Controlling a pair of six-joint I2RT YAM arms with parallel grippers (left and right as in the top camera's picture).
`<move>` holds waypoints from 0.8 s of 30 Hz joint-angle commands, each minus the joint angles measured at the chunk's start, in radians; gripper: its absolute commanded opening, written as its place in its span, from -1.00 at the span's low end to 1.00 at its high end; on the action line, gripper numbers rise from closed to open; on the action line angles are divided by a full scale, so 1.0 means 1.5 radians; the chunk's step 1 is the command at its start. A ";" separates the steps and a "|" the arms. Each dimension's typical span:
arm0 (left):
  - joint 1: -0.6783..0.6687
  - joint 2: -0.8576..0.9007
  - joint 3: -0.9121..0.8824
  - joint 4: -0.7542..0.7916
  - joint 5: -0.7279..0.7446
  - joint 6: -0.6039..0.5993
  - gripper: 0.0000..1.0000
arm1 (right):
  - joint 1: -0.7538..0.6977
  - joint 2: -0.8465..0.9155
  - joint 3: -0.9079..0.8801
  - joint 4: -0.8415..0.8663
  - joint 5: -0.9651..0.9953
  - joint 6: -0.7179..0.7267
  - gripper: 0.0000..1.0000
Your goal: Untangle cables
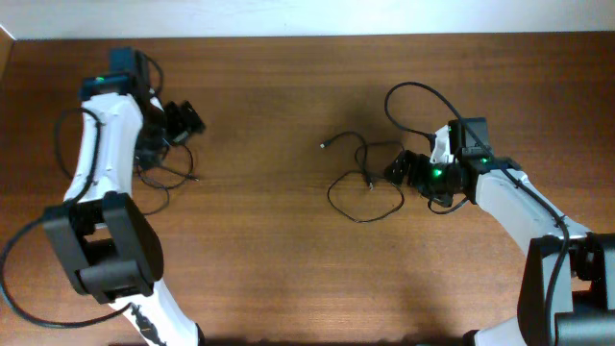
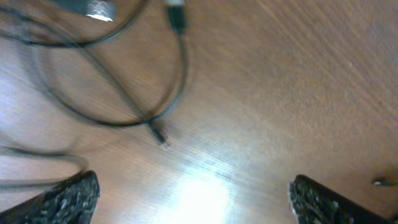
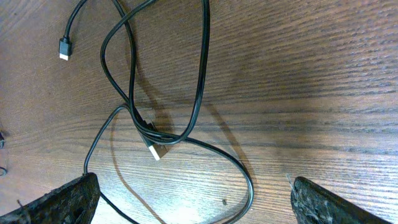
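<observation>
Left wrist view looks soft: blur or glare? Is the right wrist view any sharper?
Left wrist: motion blur smears the thin cable, and glare whitens the table. Right wrist: sharp, looped cable and plug crisp, shadows soft. Overhead: evenly lit.

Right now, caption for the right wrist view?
Open right gripper hovers over a looped black cable on the wooden table.

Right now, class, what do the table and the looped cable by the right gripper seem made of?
Table: probably wood or wood-look laminate; brown grain lines, slight sheen. Cable: likely plastic or rubber sheath; smooth, black, bending in soft loops.
</observation>
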 commanded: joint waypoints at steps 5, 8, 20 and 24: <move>-0.196 0.005 -0.192 0.204 0.065 0.033 -1.00 | -0.001 0.004 -0.002 -0.001 0.006 -0.007 0.97; -0.274 0.005 -0.194 0.242 0.065 0.093 -1.00 | -0.001 0.004 -0.002 -0.001 0.006 -0.007 0.97; -0.371 0.005 -0.194 0.260 -0.113 0.120 -0.53 | 0.006 0.004 -0.002 0.006 0.004 -0.007 0.79; -0.372 0.005 -0.194 0.265 -0.090 0.091 -1.00 | 0.034 0.004 -0.002 0.023 0.022 -0.006 0.69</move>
